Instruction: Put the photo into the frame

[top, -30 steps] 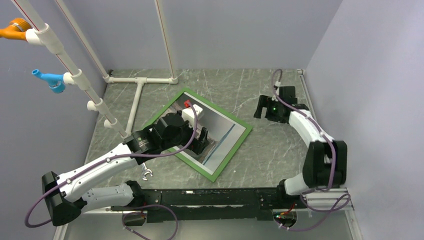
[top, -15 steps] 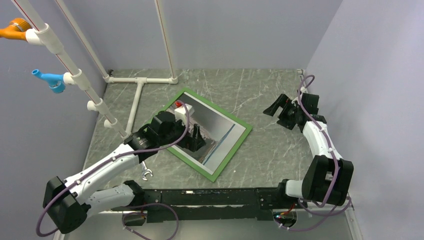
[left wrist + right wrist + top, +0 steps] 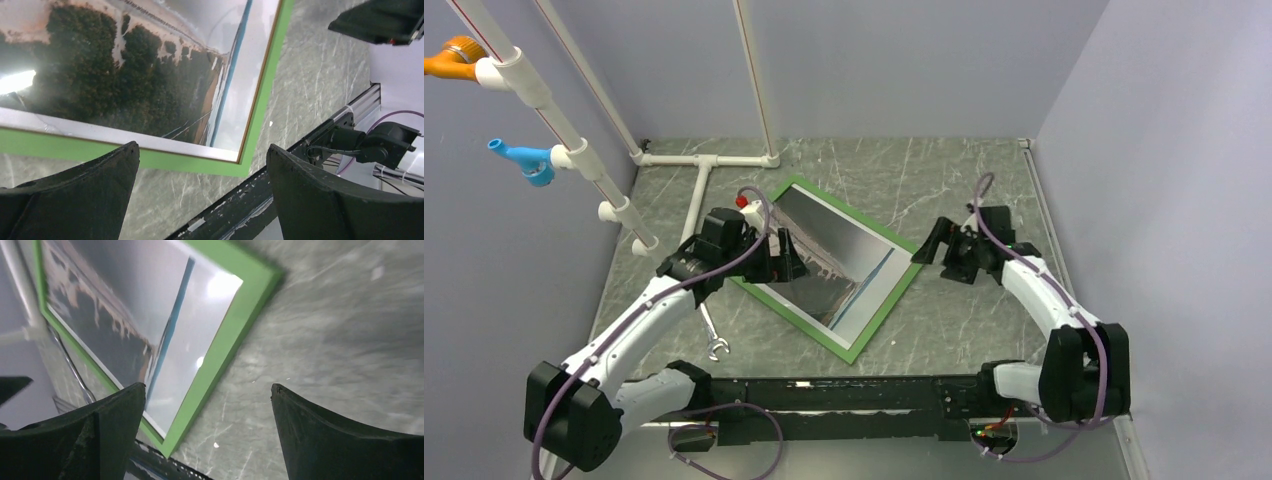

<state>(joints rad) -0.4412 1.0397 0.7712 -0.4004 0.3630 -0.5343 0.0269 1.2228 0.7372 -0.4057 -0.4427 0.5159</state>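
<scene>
The frame [image 3: 902, 280] lies flat on the table with its green face up. The photo [image 3: 834, 255] lies inside it, with grey sky, brown landscape, a blue stripe and a white margin. Both also show in the left wrist view, the frame [image 3: 265, 95] and the photo [image 3: 125, 90], and in the right wrist view, the frame [image 3: 225, 340] and the photo [image 3: 130, 305]. My left gripper [image 3: 789, 265] is open and empty at the frame's left side. My right gripper [image 3: 927, 247] is open and empty just off the frame's right corner.
A white pipe stand [image 3: 699, 185] lies at the back left with slanted poles rising from it. A small spanner [image 3: 714, 340] lies on the table near the frame's front left edge. A black rail [image 3: 844, 395] runs along the near edge.
My left gripper has drawn back over the photo towards the frame's left side. My right gripper has swung away and then come in towards the frame's right corner.
</scene>
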